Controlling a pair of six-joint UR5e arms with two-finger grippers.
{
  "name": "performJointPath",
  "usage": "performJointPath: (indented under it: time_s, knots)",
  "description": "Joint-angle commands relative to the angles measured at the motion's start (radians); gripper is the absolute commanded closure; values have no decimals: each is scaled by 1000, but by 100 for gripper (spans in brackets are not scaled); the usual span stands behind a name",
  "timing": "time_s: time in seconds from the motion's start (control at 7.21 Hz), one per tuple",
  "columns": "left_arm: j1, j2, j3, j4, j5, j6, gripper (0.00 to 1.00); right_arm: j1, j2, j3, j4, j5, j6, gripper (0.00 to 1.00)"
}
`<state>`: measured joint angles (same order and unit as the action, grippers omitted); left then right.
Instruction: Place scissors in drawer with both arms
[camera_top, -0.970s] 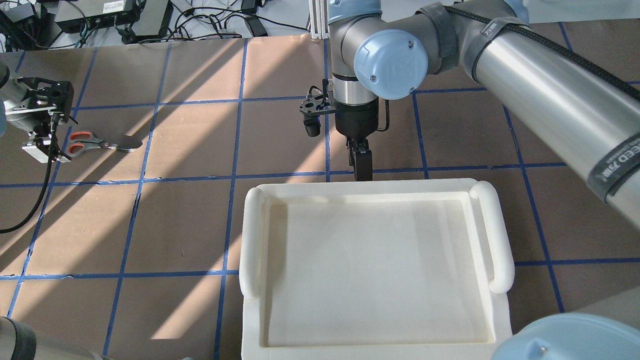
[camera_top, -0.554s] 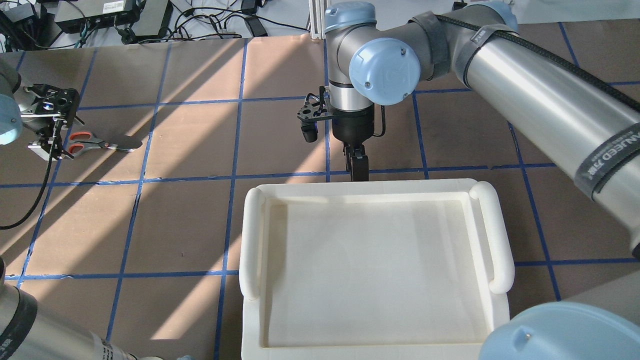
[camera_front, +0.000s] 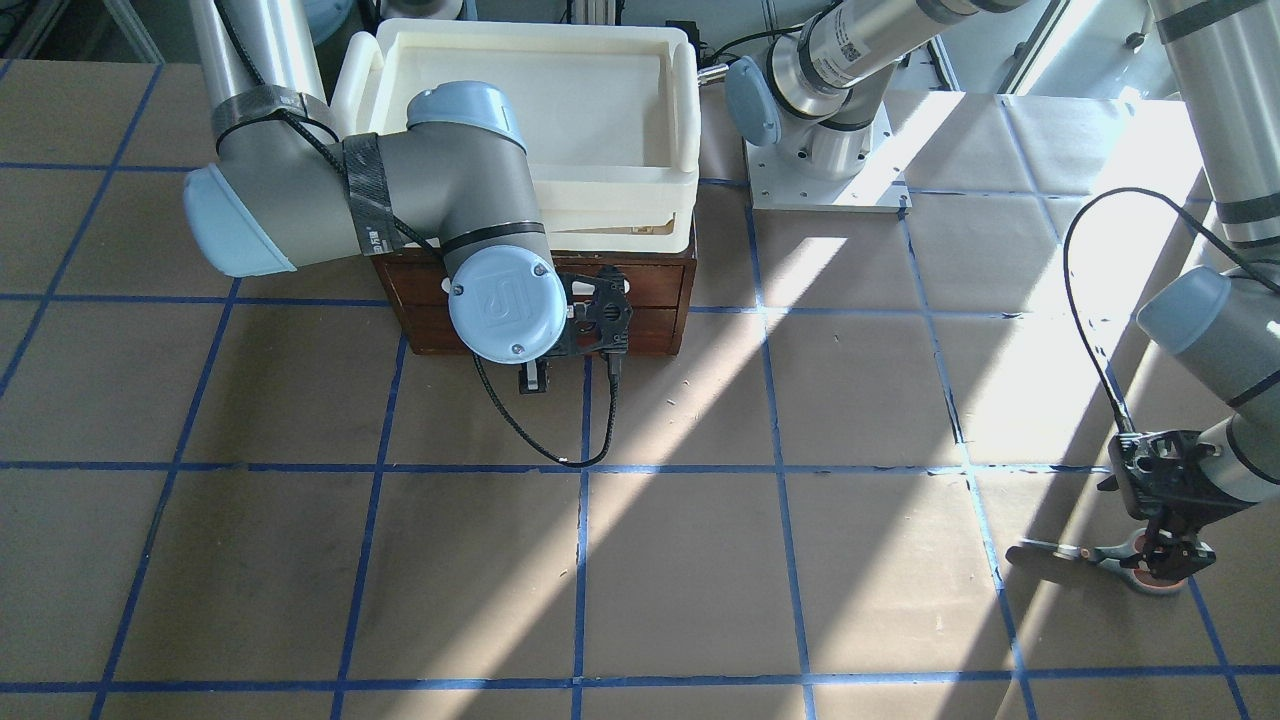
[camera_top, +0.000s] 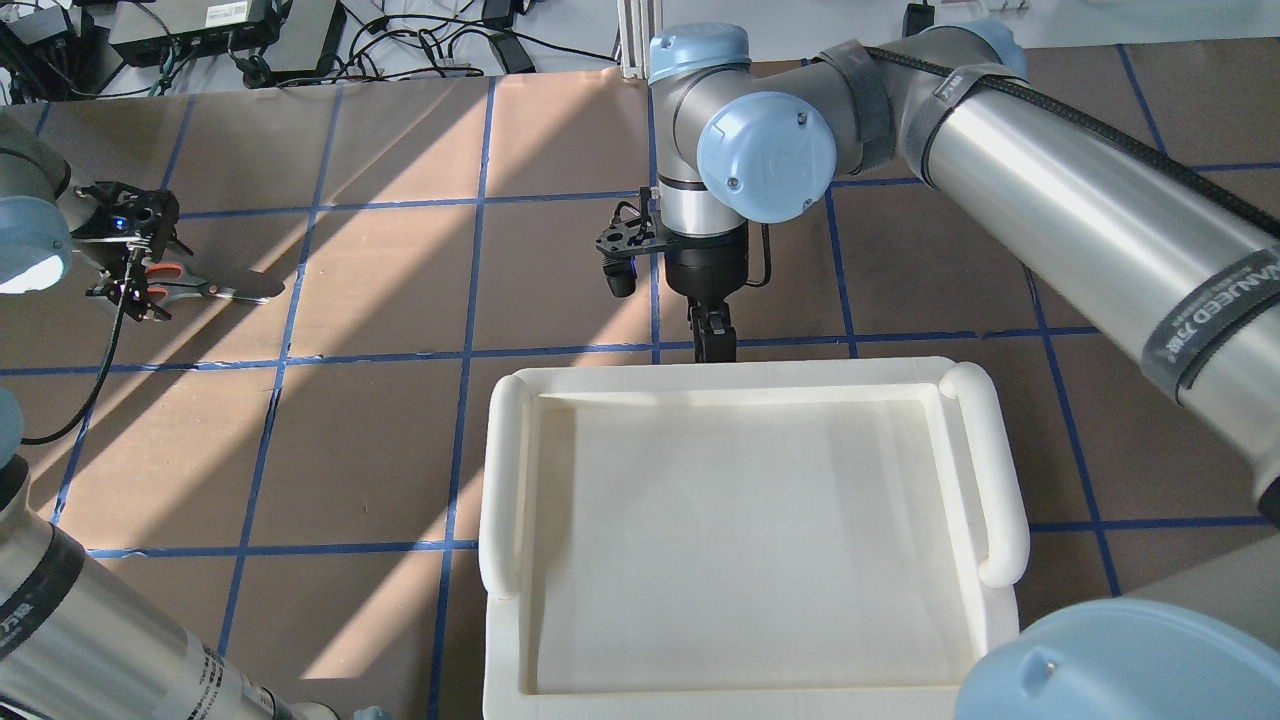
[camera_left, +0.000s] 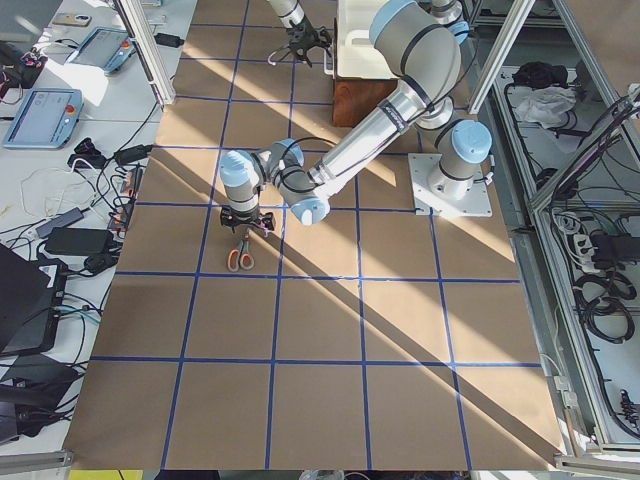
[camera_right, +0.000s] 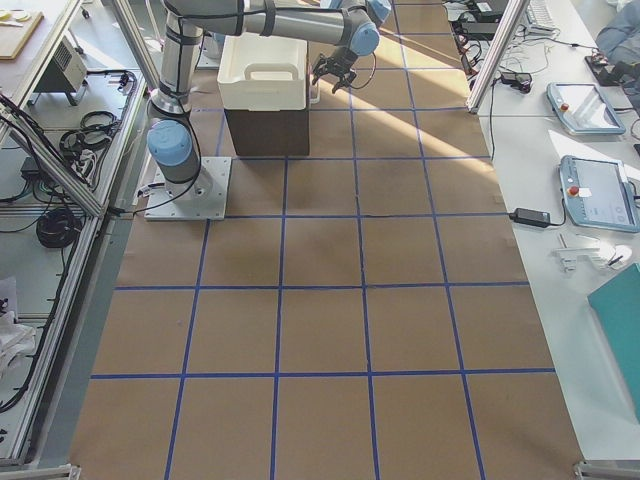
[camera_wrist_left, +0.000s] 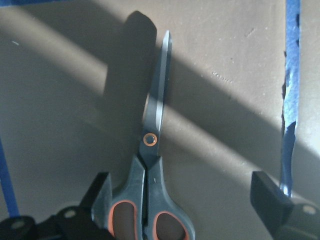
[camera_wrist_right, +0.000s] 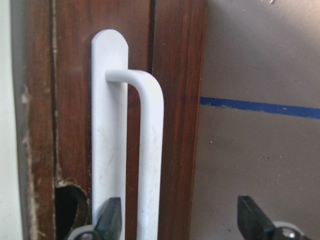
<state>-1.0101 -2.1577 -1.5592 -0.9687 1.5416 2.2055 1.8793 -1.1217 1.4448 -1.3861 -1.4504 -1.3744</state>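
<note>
Hovering with the left claw spread wide over the scissors, lying flat at the worktop's left side, handles between the fingers; risking a skid or a one-loop pinch if closing off-centre. Straddling the white handle of the shut drawer with the right claw, likewise spread; risking slipping off when pulling askew. Counting one pair of scissors, one handle in view, one cream tray, two claws.
</note>
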Motion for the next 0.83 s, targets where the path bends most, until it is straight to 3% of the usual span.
performJointPath:
  time_s: [0.0, 0.28, 0.42, 0.69]
  knots:
    - [7, -39, 16, 27, -12, 17, 0, 0, 2, 8, -2, 1, 6, 21]
    - [7, -68, 31, 28, -14, 17, 0, 0, 3, 11, -11, 1, 6, 26]
    - [7, -70, 31, 28, -32, 17, 0, 0, 3, 11, -51, -2, 3, 34]
    - [7, -79, 31, 28, -31, 16, 0, -5, 13, 0, -71, -4, -5, 34]
